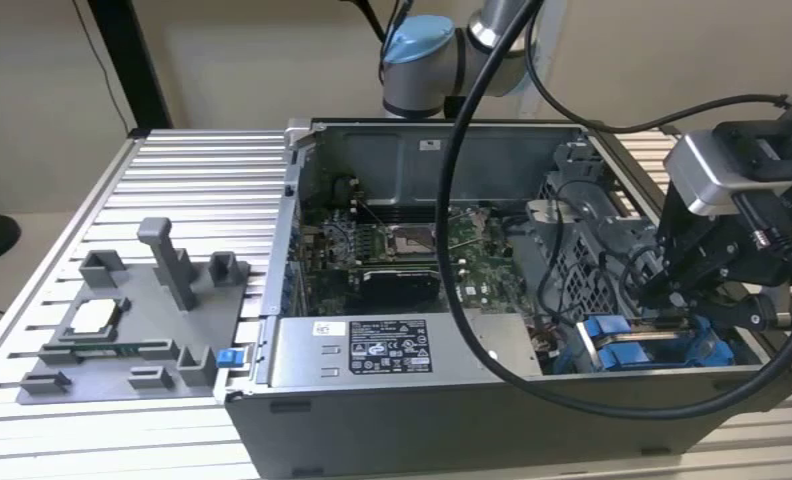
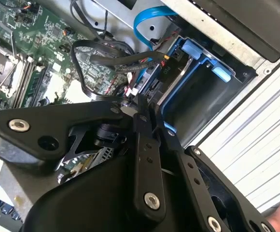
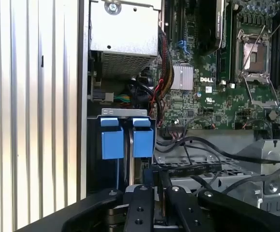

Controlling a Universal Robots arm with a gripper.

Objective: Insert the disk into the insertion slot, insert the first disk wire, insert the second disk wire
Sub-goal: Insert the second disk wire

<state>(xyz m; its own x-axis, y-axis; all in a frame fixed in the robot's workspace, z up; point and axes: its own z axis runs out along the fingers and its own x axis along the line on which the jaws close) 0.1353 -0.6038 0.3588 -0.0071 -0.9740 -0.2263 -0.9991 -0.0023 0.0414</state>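
My gripper (image 1: pixel 668 296) hangs low inside the open computer case, at the exterior view's right, just above the insertion slot (image 1: pixel 636 350) with its bright blue rails. Its fingers (image 2: pixel 141 121) stand close together, shut on a black disk wire whose flat connector (image 2: pixel 166 71) sticks out past the tips toward the slot (image 2: pixel 198 58). In the first wrist view the gripper (image 3: pixel 157 187) sits beside two blue tabs (image 3: pixel 112 140) at the slot's mouth. The disk's silver edge shows between the blue rails. A light blue flat cable (image 2: pixel 149 14) curls behind the slot.
The grey power supply (image 1: pixel 369 350) with a white sticker lies along the case's front. A perforated metal cage (image 1: pixel 572 262) and loose black cables crowd the gripper. The motherboard (image 1: pixel 396 245) fills the middle. A grey fixture (image 1: pixel 143 320) sits on the slatted table.
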